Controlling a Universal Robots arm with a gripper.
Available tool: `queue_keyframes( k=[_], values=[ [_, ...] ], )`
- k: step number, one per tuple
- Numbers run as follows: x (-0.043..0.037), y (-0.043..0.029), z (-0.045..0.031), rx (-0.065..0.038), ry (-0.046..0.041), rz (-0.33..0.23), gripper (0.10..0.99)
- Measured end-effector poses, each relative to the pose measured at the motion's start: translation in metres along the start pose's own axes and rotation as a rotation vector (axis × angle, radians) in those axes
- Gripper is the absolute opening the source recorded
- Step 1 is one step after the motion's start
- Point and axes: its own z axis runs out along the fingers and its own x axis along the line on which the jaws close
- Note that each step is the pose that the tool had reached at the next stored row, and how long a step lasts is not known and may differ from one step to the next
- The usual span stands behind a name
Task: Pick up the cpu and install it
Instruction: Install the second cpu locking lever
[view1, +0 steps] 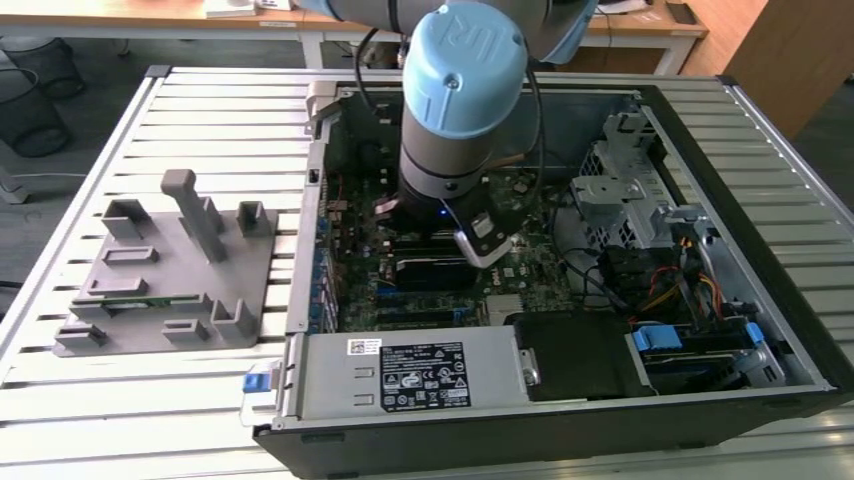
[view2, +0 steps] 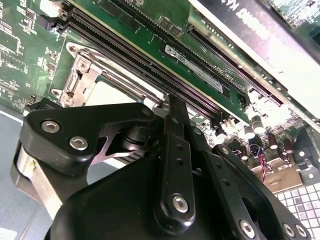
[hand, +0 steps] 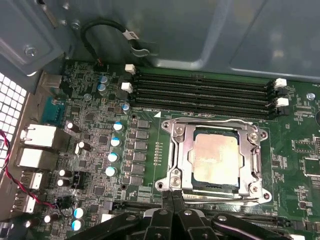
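Observation:
The cpu (hand: 216, 157), a flat square chip with a dull silver top, lies in the motherboard socket under its metal frame (hand: 175, 150). My gripper (hand: 172, 200) hovers just beside the socket's near edge, its two black fingers pressed together and shut, with nothing showing between them. In the second wrist view the fingers (view2: 175, 125) stand edge-on over the socket frame (view2: 75, 75), and a pale patch of the cpu (view2: 117, 92) shows behind them. In the exterior view the arm (view1: 461, 100) reaches down into the open computer case, over the middle of the motherboard.
Memory slots (hand: 200, 87) run along the socket's far side, and small capacitors (hand: 112, 142) stand beside it. The case walls (view1: 534, 430), the power supply (view1: 414, 375) and a drive cage (view1: 627, 170) hem in the arm. A grey fixture tray (view1: 174, 270) sits on the slatted table at the exterior view's left.

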Motion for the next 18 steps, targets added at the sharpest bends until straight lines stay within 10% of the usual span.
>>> queue_keyframes(
  k=[18],
  values=[
    [0.0042,-0.0018,0.0064,-0.035,-0.0029,-0.001,0.106]
  ],
)
